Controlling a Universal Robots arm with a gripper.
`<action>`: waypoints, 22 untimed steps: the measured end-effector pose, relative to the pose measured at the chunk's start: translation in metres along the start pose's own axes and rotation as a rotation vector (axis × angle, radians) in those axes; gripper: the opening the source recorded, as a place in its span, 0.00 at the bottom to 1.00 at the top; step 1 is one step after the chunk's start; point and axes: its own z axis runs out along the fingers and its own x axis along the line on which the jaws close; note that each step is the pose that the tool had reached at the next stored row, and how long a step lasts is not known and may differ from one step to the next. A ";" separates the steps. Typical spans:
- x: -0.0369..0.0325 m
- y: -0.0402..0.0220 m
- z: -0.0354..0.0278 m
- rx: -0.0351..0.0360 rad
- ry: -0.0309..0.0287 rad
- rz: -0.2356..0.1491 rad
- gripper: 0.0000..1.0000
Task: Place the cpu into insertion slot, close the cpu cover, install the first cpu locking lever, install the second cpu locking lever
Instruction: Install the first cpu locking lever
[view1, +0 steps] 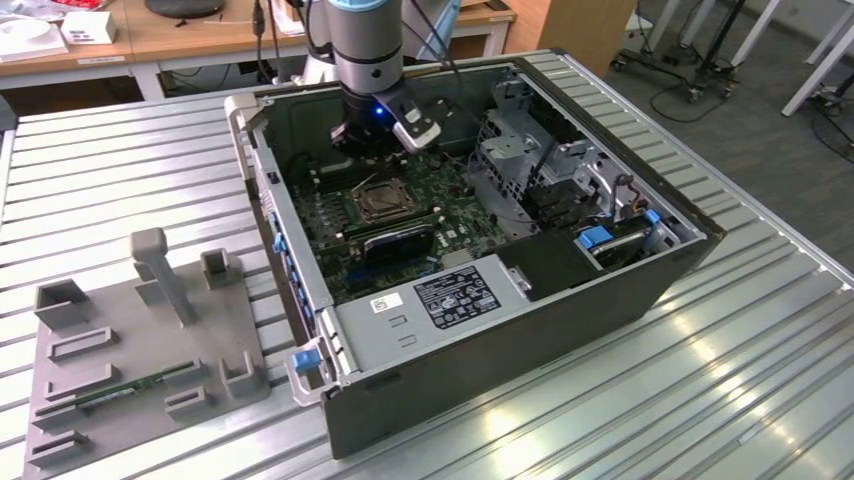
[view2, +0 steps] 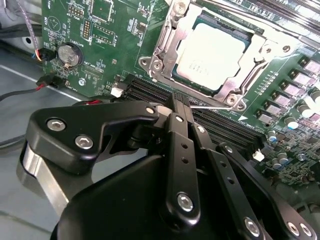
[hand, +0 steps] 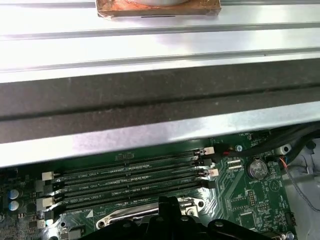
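The cpu (view2: 212, 50) lies flat in the insertion slot (view1: 378, 200), its pale metal top facing up, and the cpu cover (view2: 162, 47) is folded down around it, so the chip shows through the frame's square opening. Just beside the socket run the long black memory slots (view2: 150, 92), and the claw (view2: 181, 102) stands over them with its two black fingers drawn narrow, tips together. A thin silvery locking lever (view2: 215, 105) runs right at those tips; whether it is pinched cannot be told. A coin cell (view2: 69, 54) sits farther off on the green motherboard (view2: 115, 45). In the exterior view, the open computer case (view1: 467, 390) lies on a slatted metal table (view1: 694, 400), with a grey fixture (view1: 134, 340) towards the exterior view's left.
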 end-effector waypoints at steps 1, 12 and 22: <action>0.0006 0.0000 -0.0001 -0.0010 -0.0009 0.000 0.11; 0.0070 0.0008 -0.0015 -0.0134 -0.0103 0.001 0.11; 0.0123 0.0017 -0.0031 -0.0272 -0.0197 0.002 0.11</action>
